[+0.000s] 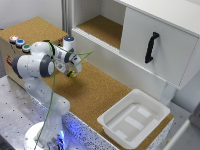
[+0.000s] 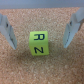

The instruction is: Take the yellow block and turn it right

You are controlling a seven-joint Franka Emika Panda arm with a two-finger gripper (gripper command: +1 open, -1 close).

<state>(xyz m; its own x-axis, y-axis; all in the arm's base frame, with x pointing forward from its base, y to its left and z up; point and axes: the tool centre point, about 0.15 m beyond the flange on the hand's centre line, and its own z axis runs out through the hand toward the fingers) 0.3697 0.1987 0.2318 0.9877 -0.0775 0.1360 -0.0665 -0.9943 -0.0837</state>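
The yellow block [image 2: 39, 43] rests on the cork surface [image 2: 45, 70]; it is a small cube with black letters on two faces. My gripper [image 2: 42, 31] is open, one finger [image 2: 10, 32] on each side of the block, and neither touches it. In the exterior view the gripper [image 1: 71, 71] points down at the cork near that view's left, and a speck of yellow, the block [image 1: 72, 74], shows at its tips.
A white tray [image 1: 132, 117] sits at the cork's near right end. A white cabinet with a black handle [image 1: 151, 47] and an open shelf stands behind. Three coloured buttons [image 1: 20, 42] sit on a box at the left. A thin green cable [image 1: 52, 85] hangs along the arm.
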